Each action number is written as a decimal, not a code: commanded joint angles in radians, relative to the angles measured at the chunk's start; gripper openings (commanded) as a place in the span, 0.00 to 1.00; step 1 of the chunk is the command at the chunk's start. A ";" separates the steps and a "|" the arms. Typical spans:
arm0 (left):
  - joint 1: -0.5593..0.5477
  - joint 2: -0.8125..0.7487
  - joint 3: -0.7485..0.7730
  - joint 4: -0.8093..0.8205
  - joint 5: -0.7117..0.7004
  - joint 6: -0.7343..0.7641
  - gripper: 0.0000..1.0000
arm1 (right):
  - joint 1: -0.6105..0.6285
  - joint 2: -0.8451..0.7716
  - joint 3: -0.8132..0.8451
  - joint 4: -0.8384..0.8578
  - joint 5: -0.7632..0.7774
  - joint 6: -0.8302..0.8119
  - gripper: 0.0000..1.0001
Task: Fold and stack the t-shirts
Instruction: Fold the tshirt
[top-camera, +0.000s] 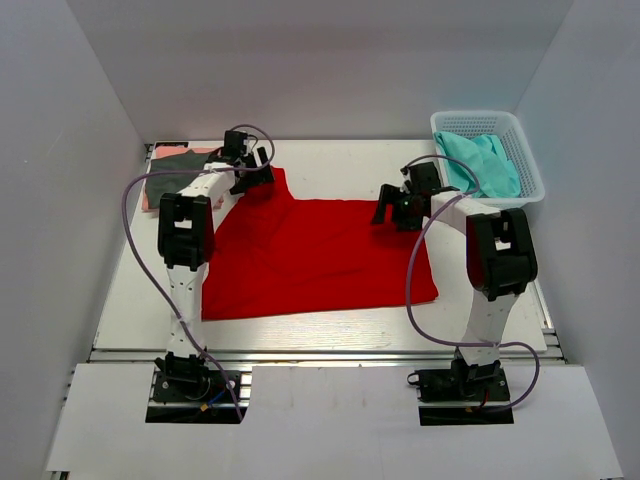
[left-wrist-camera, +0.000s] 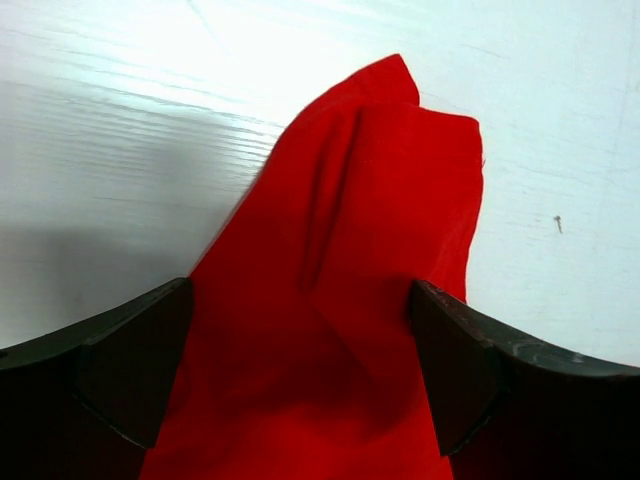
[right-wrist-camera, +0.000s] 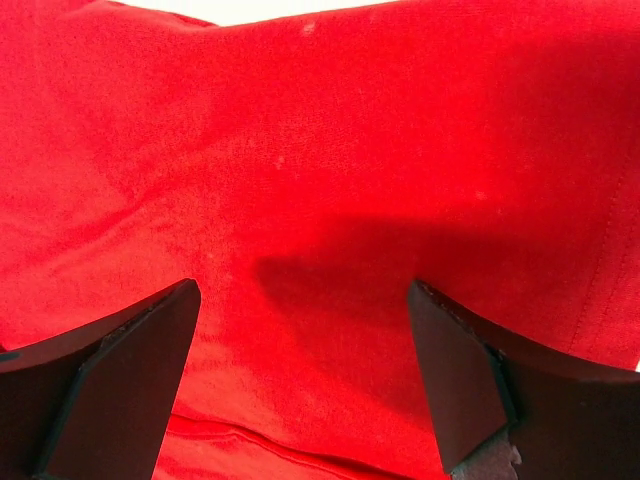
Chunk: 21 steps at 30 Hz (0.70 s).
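A bright red t-shirt (top-camera: 315, 255) lies spread on the white table. My left gripper (top-camera: 250, 172) is over its far left corner, where a sleeve sticks out. In the left wrist view the jaws stand wide apart, open, with the wrinkled red sleeve (left-wrist-camera: 370, 200) between and beyond them. My right gripper (top-camera: 400, 208) is over the shirt's far right corner. In the right wrist view it is open (right-wrist-camera: 300, 370) just above flat red cloth (right-wrist-camera: 330, 160), holding nothing. A folded dark grey shirt (top-camera: 178, 160) lies on a salmon pink one (top-camera: 150, 197) at the far left.
A white lattice basket (top-camera: 527, 160) stands at the far right with teal cloth (top-camera: 482, 163) in it. White walls close in the table on three sides. Purple cables loop beside both arms.
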 joint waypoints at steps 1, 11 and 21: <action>0.036 -0.011 -0.049 -0.121 -0.053 -0.030 1.00 | -0.018 0.045 -0.031 0.001 0.008 0.021 0.90; 0.059 -0.029 -0.016 0.012 0.136 -0.016 1.00 | -0.026 0.001 -0.014 0.034 -0.067 -0.057 0.90; 0.059 -0.038 0.037 -0.136 -0.069 -0.134 1.00 | -0.027 -0.060 0.066 0.050 -0.084 -0.079 0.90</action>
